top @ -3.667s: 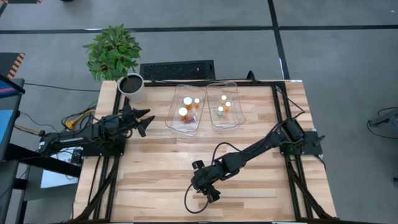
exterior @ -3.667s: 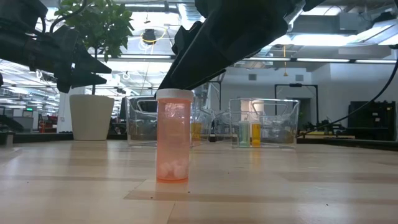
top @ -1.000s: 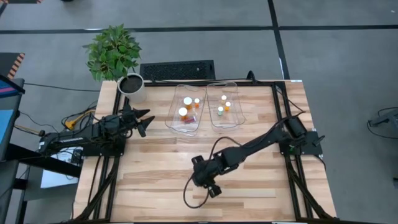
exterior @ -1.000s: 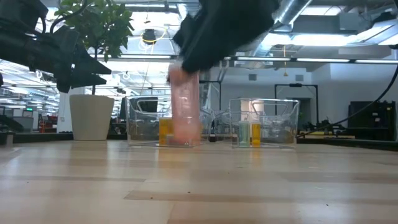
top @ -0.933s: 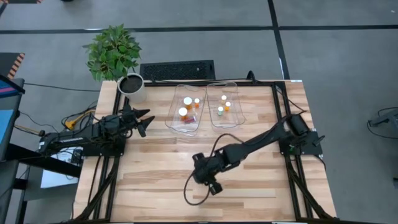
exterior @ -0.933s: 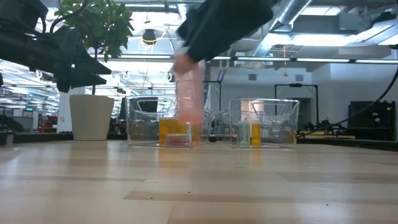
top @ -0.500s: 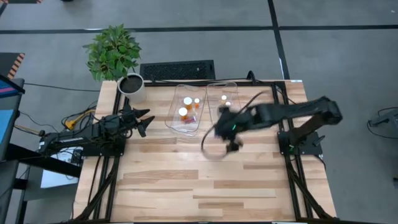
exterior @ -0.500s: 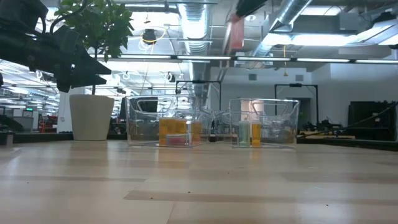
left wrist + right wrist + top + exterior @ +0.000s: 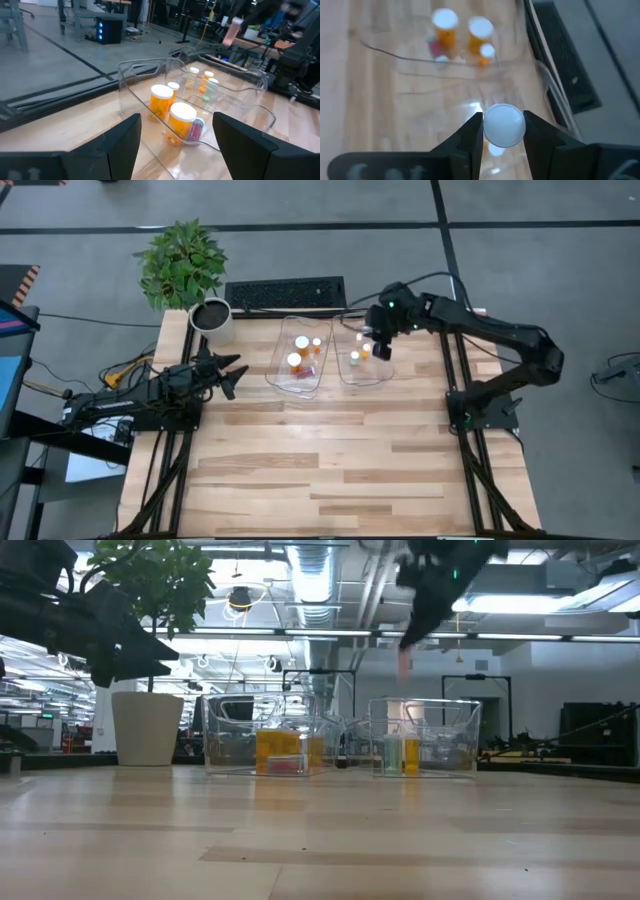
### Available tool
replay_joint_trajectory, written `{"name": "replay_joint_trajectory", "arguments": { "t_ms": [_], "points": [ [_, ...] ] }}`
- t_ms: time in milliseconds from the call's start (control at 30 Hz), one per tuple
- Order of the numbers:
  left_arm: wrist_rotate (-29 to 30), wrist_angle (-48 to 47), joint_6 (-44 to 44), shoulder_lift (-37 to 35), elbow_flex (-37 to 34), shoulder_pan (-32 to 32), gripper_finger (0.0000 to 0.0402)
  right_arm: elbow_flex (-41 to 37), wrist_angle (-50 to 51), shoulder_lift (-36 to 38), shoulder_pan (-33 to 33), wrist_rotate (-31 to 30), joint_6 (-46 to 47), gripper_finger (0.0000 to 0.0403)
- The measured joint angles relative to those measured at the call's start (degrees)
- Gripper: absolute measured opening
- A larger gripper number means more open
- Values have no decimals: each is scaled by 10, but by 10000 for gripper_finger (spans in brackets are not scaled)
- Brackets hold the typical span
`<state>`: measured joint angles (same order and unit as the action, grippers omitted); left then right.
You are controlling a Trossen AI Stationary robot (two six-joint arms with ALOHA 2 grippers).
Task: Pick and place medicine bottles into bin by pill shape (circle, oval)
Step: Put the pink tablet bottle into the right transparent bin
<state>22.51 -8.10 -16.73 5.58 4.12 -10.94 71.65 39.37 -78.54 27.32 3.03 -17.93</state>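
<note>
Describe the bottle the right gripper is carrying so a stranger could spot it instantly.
Find the two clear bins at the table's far edge. Above the right-hand one, the right gripper clamps a pinkish bottle by its white cap; it is the only one in the air.

Overhead, table-level and two wrist views

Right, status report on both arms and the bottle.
Right end effector shut on bottle, above right bin. Left end effector open, idle by plant pot. Nothing in the way.

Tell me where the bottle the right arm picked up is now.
In the high view the right gripper holds the bottle in the air over the right-hand clear bin, above the small bottles already inside.
</note>
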Motion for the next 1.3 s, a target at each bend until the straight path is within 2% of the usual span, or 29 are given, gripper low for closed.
{"name": "replay_joint_trajectory", "arguments": {
  "t_ms": [167, 400, 633, 733, 1300],
  "points": [
    [8, 0, 4, 0, 0, 0, 240, -76, -40, -21, 46, 52, 13, 131],
    [17, 0, 11, 0, 0, 0, 240, -124, -69, -63, 40, 73, 9, 128],
    [24, 0, 11, 0, 0, 0, 240, -170, -152, -92, 38, 89, 5, 132],
    [24, 0, 14, 0, 0, 0, 240, -179, -180, -101, 44, 91, 8, 130],
    [38, 0, 15, 0, 0, 0, 240, -203, -195, -118, 58, 107, 9, 133]
  ]
}}
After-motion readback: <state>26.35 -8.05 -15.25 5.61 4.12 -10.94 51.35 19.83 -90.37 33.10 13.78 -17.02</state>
